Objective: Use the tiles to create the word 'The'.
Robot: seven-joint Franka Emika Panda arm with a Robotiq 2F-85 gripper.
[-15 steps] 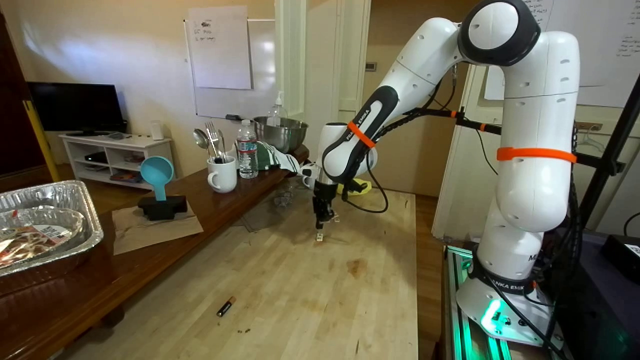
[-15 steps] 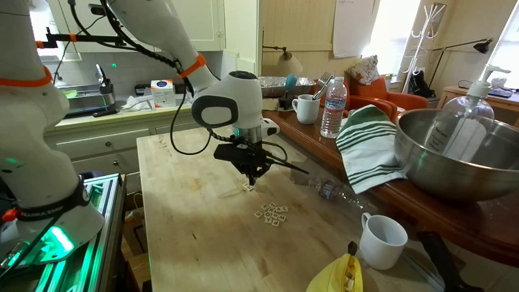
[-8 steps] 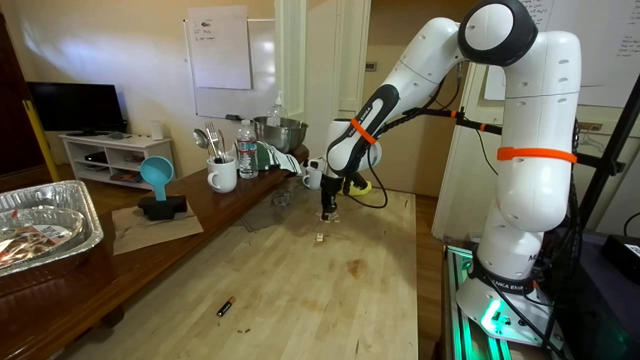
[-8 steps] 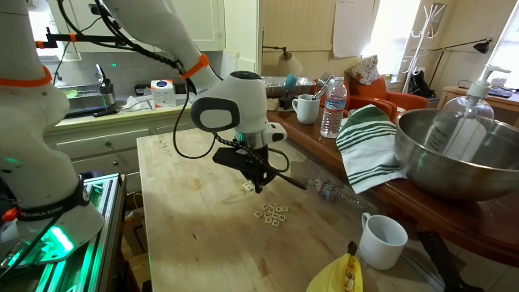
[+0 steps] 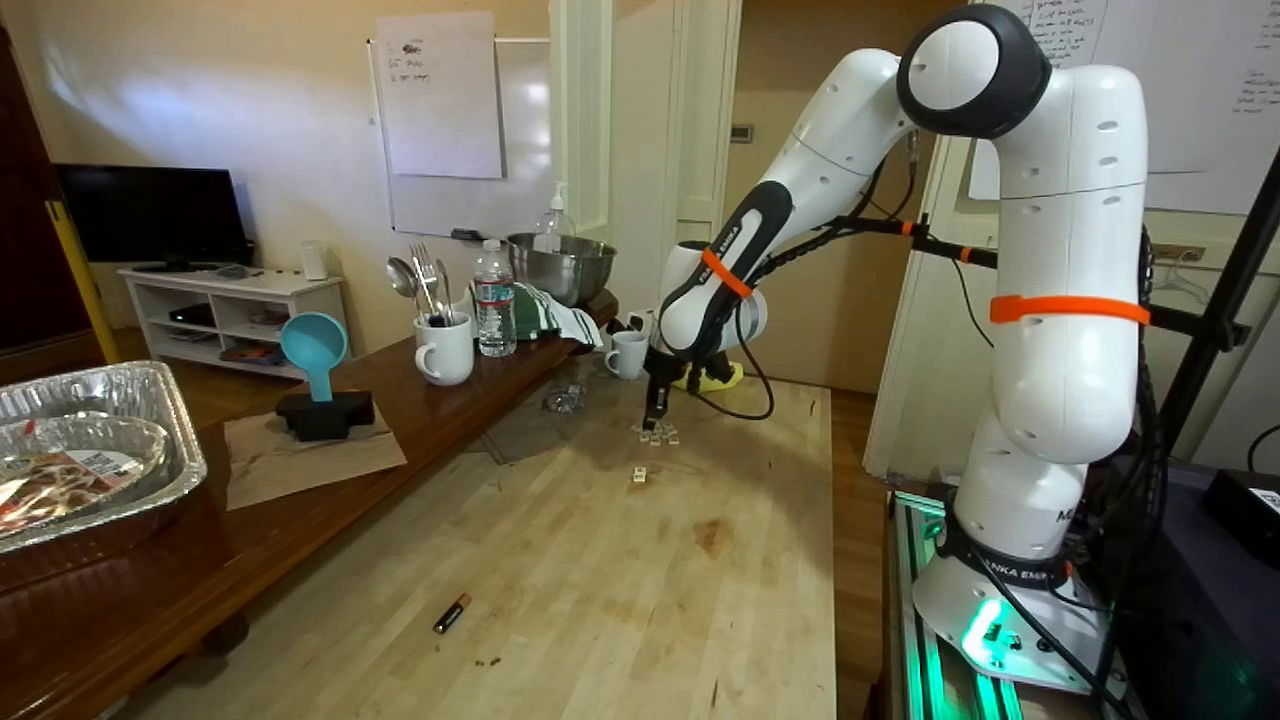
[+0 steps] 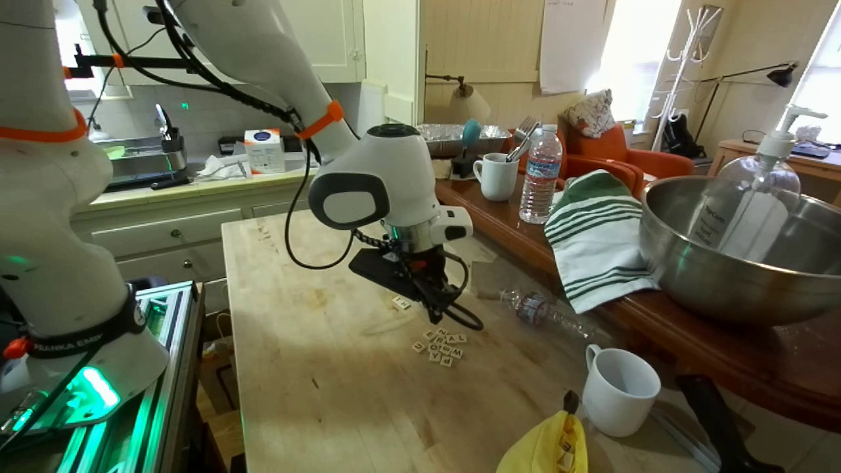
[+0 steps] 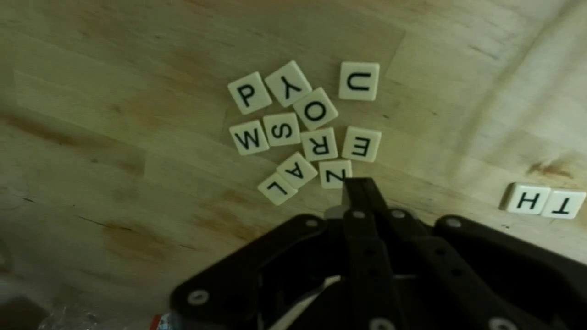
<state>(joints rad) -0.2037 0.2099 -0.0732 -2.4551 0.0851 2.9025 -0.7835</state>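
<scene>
Wrist view: pale worktop [image 7: 174, 174], black gripper [image 7: 365, 190] at the bottom, jaws closed together. Just beyond it lies a cluster of letter tiles [image 7: 308, 138], N tile [image 7: 333, 174] partly hidden, E tile [image 7: 362, 144] near; well to the right, H tile [image 7: 527, 198] and T tile [image 7: 563, 203] touch.

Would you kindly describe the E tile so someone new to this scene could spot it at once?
On the wooden tabletop, the wrist view shows a cluster of tiles near the pincer. At that cluster's right edge, the E tile sits below the U tile and right of the R tile. It alone bears three parallel bars on one spine.
</scene>
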